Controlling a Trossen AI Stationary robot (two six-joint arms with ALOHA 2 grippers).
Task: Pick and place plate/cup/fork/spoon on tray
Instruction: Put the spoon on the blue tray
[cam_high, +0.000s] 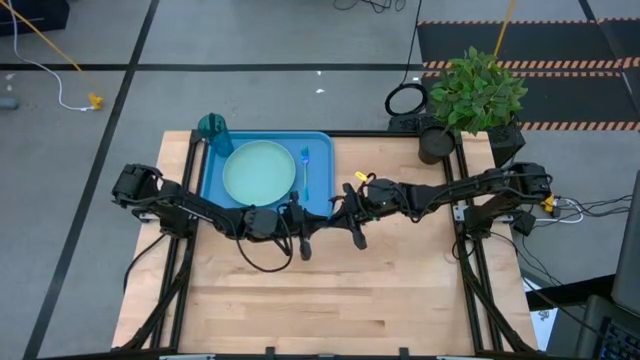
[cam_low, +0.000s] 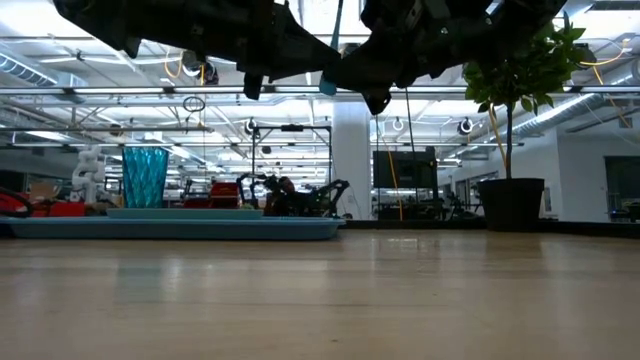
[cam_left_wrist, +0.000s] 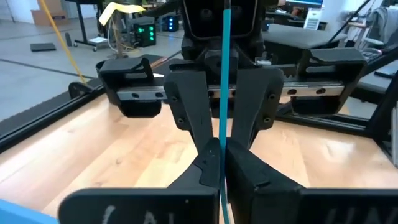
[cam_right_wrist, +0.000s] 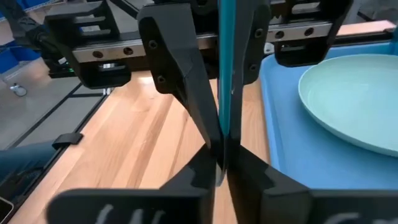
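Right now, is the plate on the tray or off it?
On it: the mint-green plate lies flat inside the blue tray, beside the fork.

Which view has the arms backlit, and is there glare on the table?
Low view: both arms are dark silhouettes against bright ceiling lights; the table shows a pale sheen. High view: evenly lit, no glare on table or tray.

Overhead and table-level cameras share the tray (cam_high: 215, 185); wrist cameras sit close.

A wooden table (cam_high: 330, 290) carries the tray (cam_high: 318, 150) (bright blue, rimmed).
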